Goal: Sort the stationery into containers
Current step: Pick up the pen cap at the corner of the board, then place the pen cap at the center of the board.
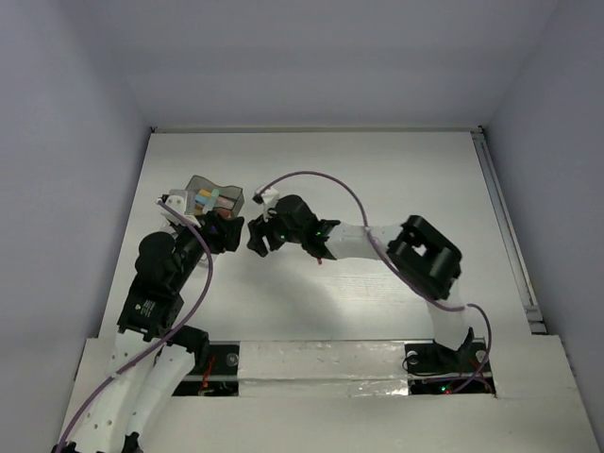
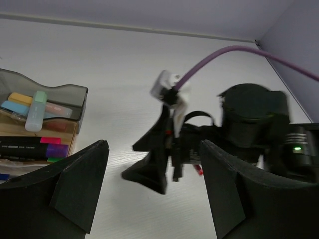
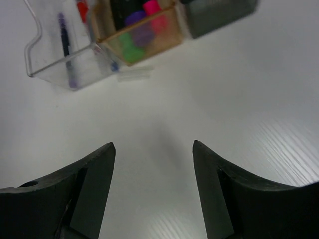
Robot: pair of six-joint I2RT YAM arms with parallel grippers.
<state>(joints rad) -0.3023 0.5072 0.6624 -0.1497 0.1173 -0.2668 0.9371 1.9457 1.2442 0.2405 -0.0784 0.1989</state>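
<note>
The containers (image 1: 213, 197) stand at the table's left middle: a grey compartment (image 2: 65, 94) with pale-blue, peach and mint highlighters (image 2: 35, 110), a tan compartment (image 3: 149, 42) with pink, purple and green ones (image 3: 140, 34), and a clear compartment (image 3: 55, 55) with thin pens. My left gripper (image 1: 229, 229) is open and empty just right of the containers, as its own view (image 2: 153, 144) shows. My right gripper (image 1: 255, 241) is open and empty, facing the containers over bare table (image 3: 153, 144). A small red item (image 2: 198, 170) lies under the right arm.
The two grippers are close together, tip to tip. The right arm's purple cable (image 1: 330, 184) loops over the table's middle. White walls enclose the table, with a rail (image 1: 505, 226) along the right edge.
</note>
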